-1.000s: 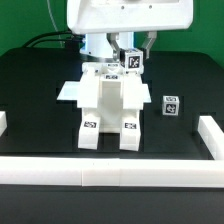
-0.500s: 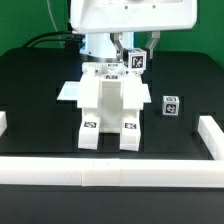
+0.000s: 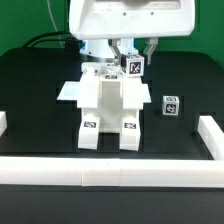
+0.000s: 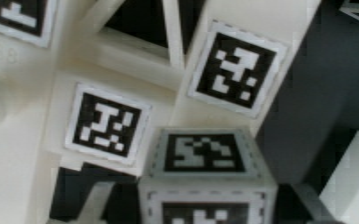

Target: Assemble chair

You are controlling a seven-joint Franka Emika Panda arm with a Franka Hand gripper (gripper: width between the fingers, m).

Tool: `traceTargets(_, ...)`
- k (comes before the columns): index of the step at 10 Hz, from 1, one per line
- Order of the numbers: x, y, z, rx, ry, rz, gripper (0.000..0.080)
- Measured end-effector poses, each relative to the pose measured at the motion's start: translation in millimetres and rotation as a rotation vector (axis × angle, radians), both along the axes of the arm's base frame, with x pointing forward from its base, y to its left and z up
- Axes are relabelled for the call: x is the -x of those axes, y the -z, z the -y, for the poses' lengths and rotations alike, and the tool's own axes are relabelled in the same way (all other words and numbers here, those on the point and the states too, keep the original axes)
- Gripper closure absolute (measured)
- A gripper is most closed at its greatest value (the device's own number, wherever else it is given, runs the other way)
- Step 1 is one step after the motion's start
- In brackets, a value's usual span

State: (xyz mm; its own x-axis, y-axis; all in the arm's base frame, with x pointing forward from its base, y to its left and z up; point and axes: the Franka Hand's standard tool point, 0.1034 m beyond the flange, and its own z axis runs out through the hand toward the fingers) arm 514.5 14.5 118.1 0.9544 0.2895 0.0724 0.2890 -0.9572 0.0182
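The partly built chair stands upright in the middle of the black table, white and blocky, with tags on its two front feet. My gripper hangs at its upper back on the exterior view's right. It is shut on a small white tagged block, held against the top of the chair. In the wrist view the block sits between my two dark fingers, with tagged chair faces close behind it. A second small tagged block lies loose on the table at the exterior view's right.
Long white border rails run along the front and turn up at the exterior view's left and right. The marker board lies flat behind the chair and shows on both sides. The robot's white body fills the back.
My gripper and the held block have shifted slightly down and toward the chair's top. The chair and the loose block have not moved.
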Motion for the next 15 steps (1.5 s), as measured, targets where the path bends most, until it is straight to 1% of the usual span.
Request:
traceTargets(4,-3.8,0.0,2.8,0.006,-0.017,0.018,0.0515)
traceTargets(11,-3.8,0.0,2.8,0.003,0.015,0.018,0.0515)
traceTargets(12,-3.7,0.0,2.6,-0.002,0.059,0.018,0.0515)
traceTargets(13,-3.7,0.0,2.3,-0.015,0.197,0.018,0.0515)
traceTargets(14,-3.7,0.1,2.3,-0.017,0.224,0.017,0.0515)
traceTargets(15,-3.6,0.4,2.6,-0.039,0.368,0.016,0.0515)
